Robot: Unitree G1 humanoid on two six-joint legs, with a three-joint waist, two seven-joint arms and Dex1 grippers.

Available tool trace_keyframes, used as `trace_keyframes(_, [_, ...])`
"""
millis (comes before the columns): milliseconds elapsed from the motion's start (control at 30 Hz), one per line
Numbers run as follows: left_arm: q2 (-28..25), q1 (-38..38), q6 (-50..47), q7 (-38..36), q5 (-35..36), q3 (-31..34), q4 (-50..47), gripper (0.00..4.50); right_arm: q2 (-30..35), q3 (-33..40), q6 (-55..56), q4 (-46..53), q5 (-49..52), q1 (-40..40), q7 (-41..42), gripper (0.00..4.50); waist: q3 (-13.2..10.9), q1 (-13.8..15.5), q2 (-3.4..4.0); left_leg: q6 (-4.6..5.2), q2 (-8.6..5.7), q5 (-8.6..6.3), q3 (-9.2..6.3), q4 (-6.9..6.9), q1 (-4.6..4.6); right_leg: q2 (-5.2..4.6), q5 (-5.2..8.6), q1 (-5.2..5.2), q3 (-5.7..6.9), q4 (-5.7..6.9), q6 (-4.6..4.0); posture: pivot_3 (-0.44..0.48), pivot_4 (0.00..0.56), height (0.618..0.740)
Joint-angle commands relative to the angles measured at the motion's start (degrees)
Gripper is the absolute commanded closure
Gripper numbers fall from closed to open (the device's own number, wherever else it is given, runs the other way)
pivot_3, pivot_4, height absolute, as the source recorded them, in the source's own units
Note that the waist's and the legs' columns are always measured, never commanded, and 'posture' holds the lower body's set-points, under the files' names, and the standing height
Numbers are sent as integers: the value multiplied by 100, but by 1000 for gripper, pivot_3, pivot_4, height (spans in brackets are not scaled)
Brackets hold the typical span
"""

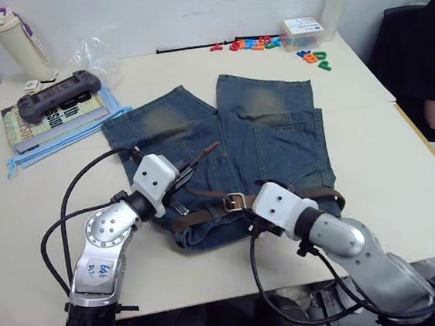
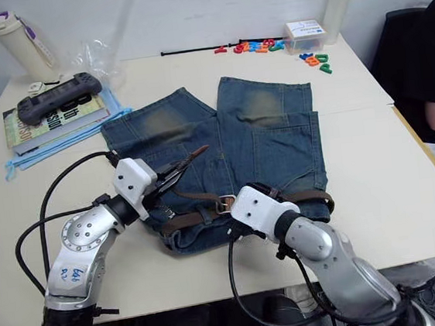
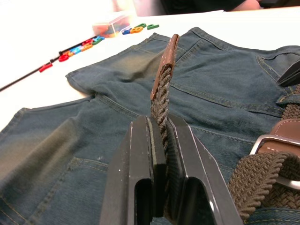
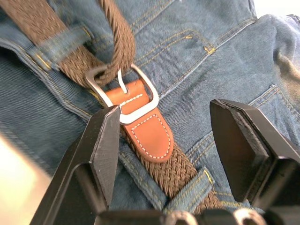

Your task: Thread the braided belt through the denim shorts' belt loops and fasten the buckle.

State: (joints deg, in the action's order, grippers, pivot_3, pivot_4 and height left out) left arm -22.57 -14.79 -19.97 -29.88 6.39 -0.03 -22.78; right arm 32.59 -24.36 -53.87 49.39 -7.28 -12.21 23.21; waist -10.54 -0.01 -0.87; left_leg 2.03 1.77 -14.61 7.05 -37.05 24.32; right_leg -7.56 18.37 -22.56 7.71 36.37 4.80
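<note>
**Visitor:** Left wrist view first, please. What is that claw doing?

**Onlooker:** The left gripper (image 3: 159,154) is clamped on the braided belt (image 3: 161,101), just behind its brown leather tip. The tip sticks up and away from the claw, toward the legs of the denim shorts (image 1: 277,137).

**Visitor:** And the other one?

**Onlooker:** The right gripper (image 4: 164,136) hangs with its jaws spread wide, holding nothing. It sits right over the buckle (image 4: 123,96), one finger (image 4: 101,140) just beside the silver frame.

**Visitor:** Where does the belt lie?

**Onlooker:** Along the waistband, at the table edge nearest the robot. Its long axis runs left to right across the shorts. It passes under at least two belt loops (image 4: 63,44). The free end already goes through the buckle frame, then rises toward the left claw.

**Visitor:** So the step in hand is fastening?

**Onlooker:** That is my reading. To do it well, I would have the right claw steady the leather tab (image 4: 145,131) behind the frame while the left draws the end straight along the waistband, keeping it flat. The prong must find a gap in the braid; pulling upward or sideways could drag the shorts or slip the prong.
</note>
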Motion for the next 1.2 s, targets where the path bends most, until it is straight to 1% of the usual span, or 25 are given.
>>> trace_keyframes(33, [22,-60,-50,108,131,69,-325,4500,210,-9,63,502,1,199,131,1285,0,0,-1,12,0,-7,0,0,0,0,0,0,0,0,0,0,150,716])
trace_keyframes(200, [-6,-147,-101,140,173,151,-264,4500,372,-272,250,164,-330,220,32,1285,-1,-11,-1,10,1,-6,0,1,-1,2,0,-1,-1,1,0,0,150,716])
trace_keyframes(333, [-28,-193,-97,155,174,157,-246,4500,257,-351,331,-85,-595,126,-134,1285,-1,-5,-1,4,1,-3,0,1,-1,2,0,-1,0,2,0,0,150,716])
trace_keyframes(667, [-66,-134,-101,186,186,180,-297,4500,-86,-696,480,-556,-1033,-161,-191,1285,-1,-7,-1,-8,0,4,1,0,-1,2,0,-1,0,4,0,0,150,716])
trace_keyframes(933, [-70,-127,-89,204,187,171,-303,4500,-252,-819,498,-677,-1268,-70,-159,1285,-1,-9,-1,-8,1,5,2,-1,-1,2,0,-2,0,6,0,0,150,716])
trace_keyframes(1000, [-70,-121,-75,203,183,162,-310,4500,-312,-792,451,-687,-1282,-27,-161,1783,-1,-11,-1,-8,1,5,2,0,-1,2,0,-2,0,6,0,0,150,716])
trace_keyframes(1033, [-70,-124,-72,201,187,166,-303,4500,-316,-802,435,-703,-1304,-29,-148,1955,-1,-11,-1,-8,1,5,2,0,-1,2,0,-2,0,6,0,0,150,716])
trace_keyframes(1100, [-71,-128,-71,198,192,173,-294,4500,-321,-815,424,-723,-1340,-33,-126,3045,-1,-11,-1,-8,1,5,2,0,-1,2,0,-2,-1,6,0,0,150,716])
trace_keyframes(1133, [-69,-132,-71,198,197,175,-294,4500,-328,-806,408,-742,-1353,-33,-134,3337,-1,-7,-1,-8,1,5,2,-1,-1,2,0,-1,0,6,0,0,150,716])
trace_keyframes(1200, [-70,-138,-67,192,201,174,-291,4500,-352,-784,379,-767,-1367,-31,-144,4491,-1,-6,-1,-8,0,5,2,-2,-1,2,0,-1,0,7,0,0,150,716])
